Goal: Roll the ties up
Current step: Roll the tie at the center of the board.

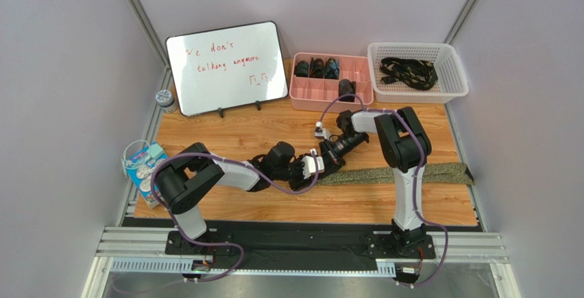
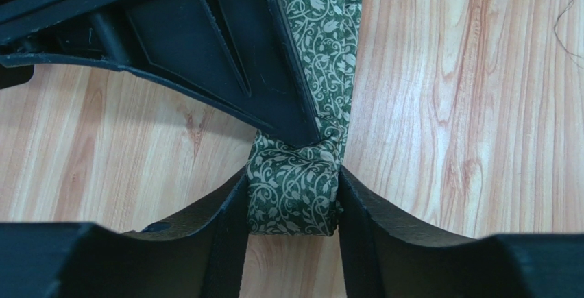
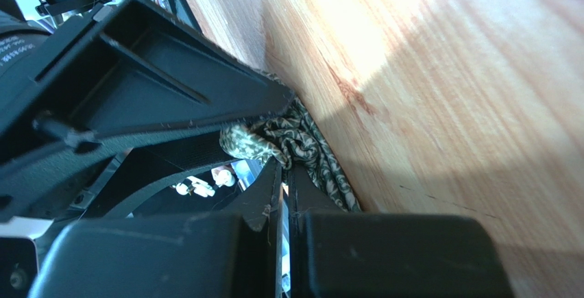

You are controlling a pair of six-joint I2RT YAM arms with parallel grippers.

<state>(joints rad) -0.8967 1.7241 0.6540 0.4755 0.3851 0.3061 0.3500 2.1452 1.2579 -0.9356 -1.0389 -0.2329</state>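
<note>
The green tie (image 2: 293, 195) lies flat on the desk (image 2: 445, 106). Its folded end sits right between the left fingers (image 2: 219, 233), and the rest of its length runs straight ahead of them. In the top view that length stretches away to the right of both arms, along the near part of the desk. The left fingers are about half closed, one against each side edge of the fold, so they look to be gripping it across its width. The right fingers (image 2: 274, 85) are closed together and hold a pinch of the cloth. They come in at a slant from the side, with their tip on the cloth just beyond the fold. Both sets of fingers meet at this end, and both have a grip on the cloth. In my judgement, rolling means turning the fold over forward along the tie's length, ahead of the left fingers.
</note>
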